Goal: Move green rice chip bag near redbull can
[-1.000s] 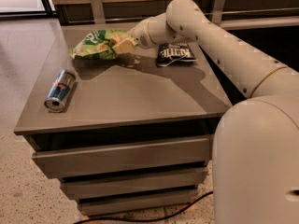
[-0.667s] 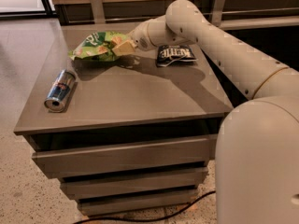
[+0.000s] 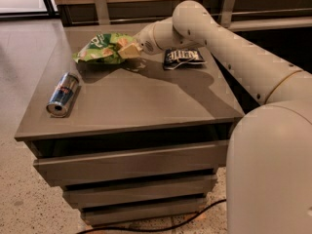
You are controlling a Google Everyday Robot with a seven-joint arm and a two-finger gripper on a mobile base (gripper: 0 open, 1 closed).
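Green rice chip bag (image 3: 101,49), crinkled and bright green, lies on the grey table (image 3: 146,99), well apart from the slim silver-blue redbull can (image 3: 62,94) lying at left. It looks light and floppy; the 2-finger gripper (image 3: 128,50) is opening at its right edge, letting it go.

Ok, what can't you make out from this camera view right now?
- The right end of the green rice chip bag is covered by the hand, which sits against it.
- The redbull can lies on its side at the left, its print too small to read.
- The dark bag has blurred lettering.
- The table's right front corner is hidden by the robot's body.
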